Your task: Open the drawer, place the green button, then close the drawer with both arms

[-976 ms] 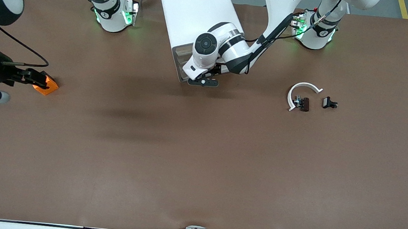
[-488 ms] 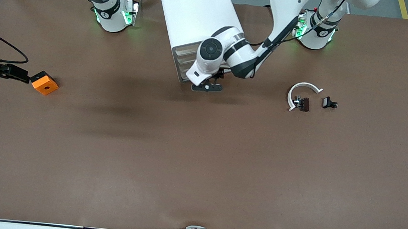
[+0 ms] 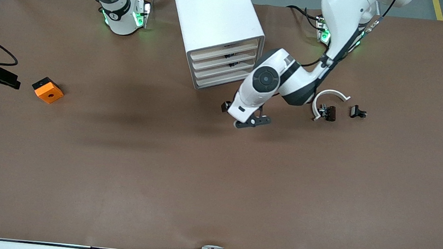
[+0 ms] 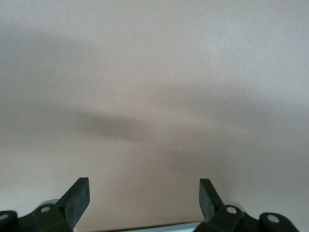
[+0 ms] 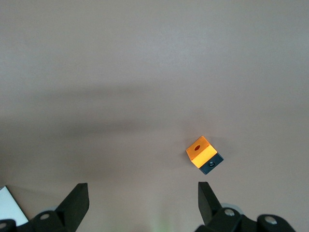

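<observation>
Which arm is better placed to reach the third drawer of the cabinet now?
Left. The left gripper, open, hangs over the table in front of the drawer; the right gripper, also open, is off by the cube.

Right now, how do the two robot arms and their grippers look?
Both arms are glossy white with black joint bands. The left arm has a round black cap on its wrist and a black cable along it. Green lights glow at both bases. The left gripper and right gripper each have two black, flat fingers.
</observation>
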Tool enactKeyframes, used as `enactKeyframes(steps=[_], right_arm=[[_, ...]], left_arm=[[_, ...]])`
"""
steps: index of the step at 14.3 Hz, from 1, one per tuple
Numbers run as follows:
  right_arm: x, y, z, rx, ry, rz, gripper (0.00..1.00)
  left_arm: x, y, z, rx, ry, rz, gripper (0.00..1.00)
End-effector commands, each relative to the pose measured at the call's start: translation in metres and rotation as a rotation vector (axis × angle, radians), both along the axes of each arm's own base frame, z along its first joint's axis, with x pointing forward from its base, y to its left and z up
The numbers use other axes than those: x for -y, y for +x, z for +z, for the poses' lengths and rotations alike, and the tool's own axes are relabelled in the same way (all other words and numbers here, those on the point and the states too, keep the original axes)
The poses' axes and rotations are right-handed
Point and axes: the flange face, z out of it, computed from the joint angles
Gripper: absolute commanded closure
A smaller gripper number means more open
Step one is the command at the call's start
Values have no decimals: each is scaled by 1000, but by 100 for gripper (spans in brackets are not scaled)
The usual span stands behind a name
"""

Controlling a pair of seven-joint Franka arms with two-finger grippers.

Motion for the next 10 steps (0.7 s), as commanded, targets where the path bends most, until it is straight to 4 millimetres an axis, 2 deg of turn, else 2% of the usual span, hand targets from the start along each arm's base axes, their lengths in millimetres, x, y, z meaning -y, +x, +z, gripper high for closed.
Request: enactKeyframes(steps=[1, 3, 6, 8, 10], right_arm=[[-2, -10, 12, -17, 48, -11, 0], [2, -20, 18, -36, 86, -29, 0], [2, -32, 37, 6, 84, -28, 0], [2, -47, 45, 16, 81, -28, 0], [1, -56, 55, 19, 83, -27, 0]], left_arm=[[-18, 16, 19, 24, -2, 32, 0], [-27, 36, 38, 53, -22, 63, 0], [-54, 68, 72, 34, -13, 82, 0], [-81, 88, 99, -3, 2, 9, 0], [-121, 104, 118, -36, 8, -60, 0]])
